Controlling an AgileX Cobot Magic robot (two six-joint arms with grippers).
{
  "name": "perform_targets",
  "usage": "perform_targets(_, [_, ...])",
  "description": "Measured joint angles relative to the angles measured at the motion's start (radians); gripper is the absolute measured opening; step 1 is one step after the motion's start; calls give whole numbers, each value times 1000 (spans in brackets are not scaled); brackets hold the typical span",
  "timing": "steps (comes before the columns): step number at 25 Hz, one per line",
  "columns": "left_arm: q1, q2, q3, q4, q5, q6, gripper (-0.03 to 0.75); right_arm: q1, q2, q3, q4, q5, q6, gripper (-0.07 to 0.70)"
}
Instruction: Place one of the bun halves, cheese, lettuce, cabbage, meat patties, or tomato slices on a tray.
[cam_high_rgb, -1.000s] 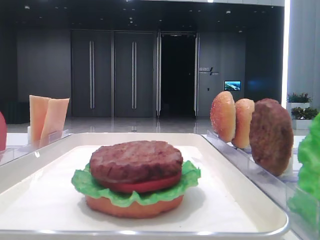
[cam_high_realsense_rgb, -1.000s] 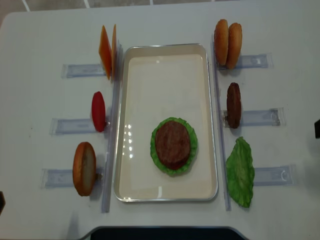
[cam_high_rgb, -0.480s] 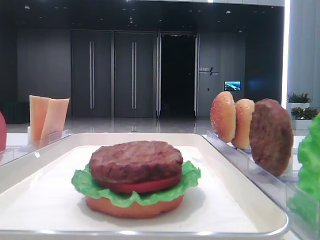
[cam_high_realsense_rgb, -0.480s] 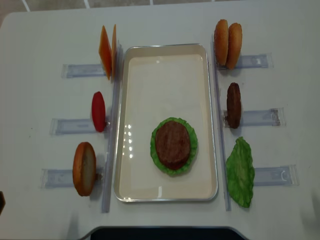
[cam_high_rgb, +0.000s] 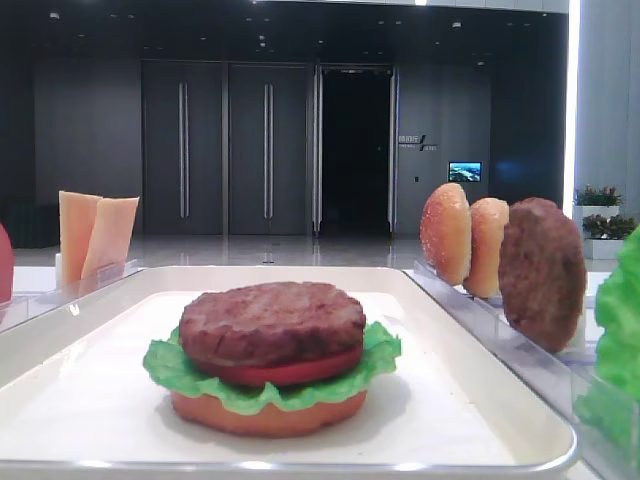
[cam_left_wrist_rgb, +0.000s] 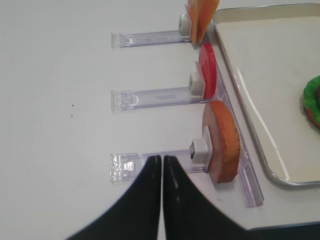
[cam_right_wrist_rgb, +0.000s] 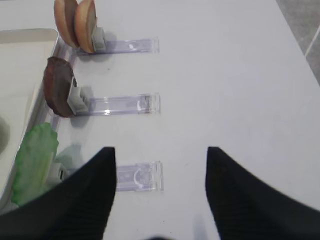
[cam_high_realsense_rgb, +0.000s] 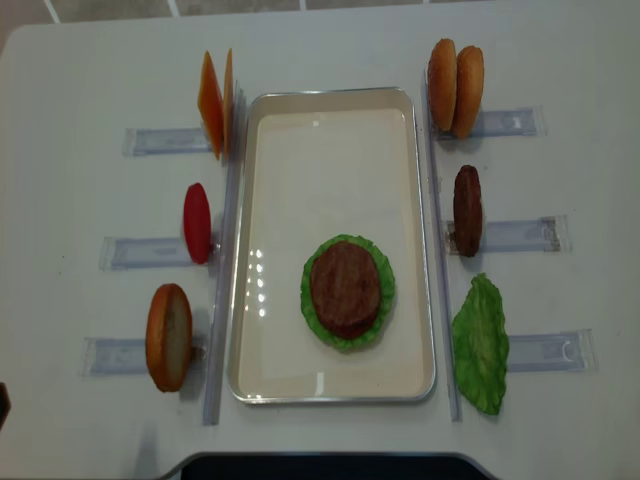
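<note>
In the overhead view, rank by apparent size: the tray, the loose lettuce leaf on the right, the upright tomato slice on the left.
1. The tray, by far the largest.
2. The lettuce leaf.
3. The tomato slice, though it stands edge-on to the camera, so only its rim shows.

White table (cam_high_realsense_rgb: 90, 70) under everything. Behind: dark wall with tall panelled doors (cam_high_rgb: 225, 148), one doorway open and black. Small lit screen (cam_high_rgb: 464, 171) at right, potted plants (cam_high_rgb: 598, 196) beside a bright strip. Glossy floor.
</note>
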Motion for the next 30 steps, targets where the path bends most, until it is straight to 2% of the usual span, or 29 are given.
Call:
perform_targets(4, [0, 0, 0, 0, 0, 0, -1, 0, -51, 19, 0, 8, -4, 411])
perform_targets(30, [0, 0, 0, 0, 0, 0, -1, 0, -52, 34, 19, 14, -27, 410])
